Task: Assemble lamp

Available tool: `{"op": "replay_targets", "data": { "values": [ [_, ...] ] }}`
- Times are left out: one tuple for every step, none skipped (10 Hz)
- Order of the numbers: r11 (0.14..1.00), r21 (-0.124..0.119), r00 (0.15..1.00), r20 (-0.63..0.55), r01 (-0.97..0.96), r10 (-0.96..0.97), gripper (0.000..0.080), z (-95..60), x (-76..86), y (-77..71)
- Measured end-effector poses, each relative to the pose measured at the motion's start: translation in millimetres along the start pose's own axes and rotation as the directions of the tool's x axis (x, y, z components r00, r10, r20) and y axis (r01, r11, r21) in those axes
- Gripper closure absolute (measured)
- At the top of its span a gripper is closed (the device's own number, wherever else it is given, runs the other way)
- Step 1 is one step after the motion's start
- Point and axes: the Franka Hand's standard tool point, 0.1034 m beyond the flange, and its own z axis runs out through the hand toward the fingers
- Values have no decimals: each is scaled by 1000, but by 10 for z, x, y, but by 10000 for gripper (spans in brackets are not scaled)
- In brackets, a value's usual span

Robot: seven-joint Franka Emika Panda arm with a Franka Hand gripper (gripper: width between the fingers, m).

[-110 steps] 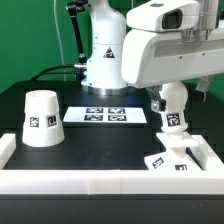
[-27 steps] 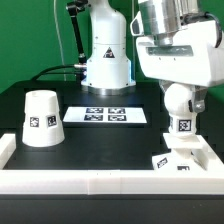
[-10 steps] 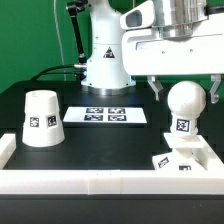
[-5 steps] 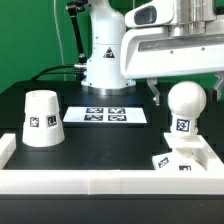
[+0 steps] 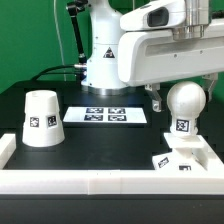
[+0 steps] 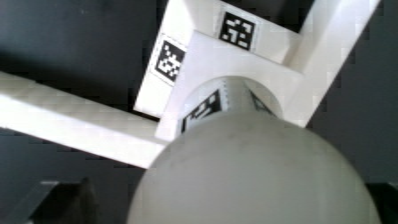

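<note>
The white ball-shaped bulb (image 5: 185, 105) stands upright on the low square base (image 5: 172, 160) at the exterior view's right, in the corner of the white frame. My gripper (image 5: 184, 92) straddles the bulb's top with its jaws wide apart, not touching it. One dark finger (image 5: 154, 93) shows on each side of the bulb. The cone shade (image 5: 40, 118) stands alone at the exterior view's left. In the wrist view the bulb (image 6: 249, 165) fills the foreground, with the tagged base (image 6: 199, 55) under it.
The marker board (image 5: 105, 115) lies flat in the middle of the black table. A white frame wall (image 5: 100, 182) runs along the front and up the right side. The arm's own pedestal (image 5: 105, 55) stands behind the marker board.
My gripper is still open, at the same height. In the last second the hand has turned slightly. The bulb stays on the base.
</note>
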Motion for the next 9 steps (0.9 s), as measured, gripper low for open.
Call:
{"op": "replay_targets", "data": {
  "values": [
    [996,-10,996,8,89,-89,100,10,1,-13],
    [983,-15,983,15,183,-183,100,25,5,-27],
    [975,-11,975,30,221,-220,100,35,-4,-41],
    [953,-8,952,55,302,-301,100,29,-14,-40],
    [939,-8,937,68,345,-344,100,26,-7,-33],
    [918,-6,916,71,396,-395,100,29,-10,-26],
    [903,-4,901,71,430,-429,100,28,-12,-18],
    [903,-4,901,71,429,-428,130,30,-16,-13],
    [905,-4,903,71,426,-425,130,32,-17,-13]
  ]
}}
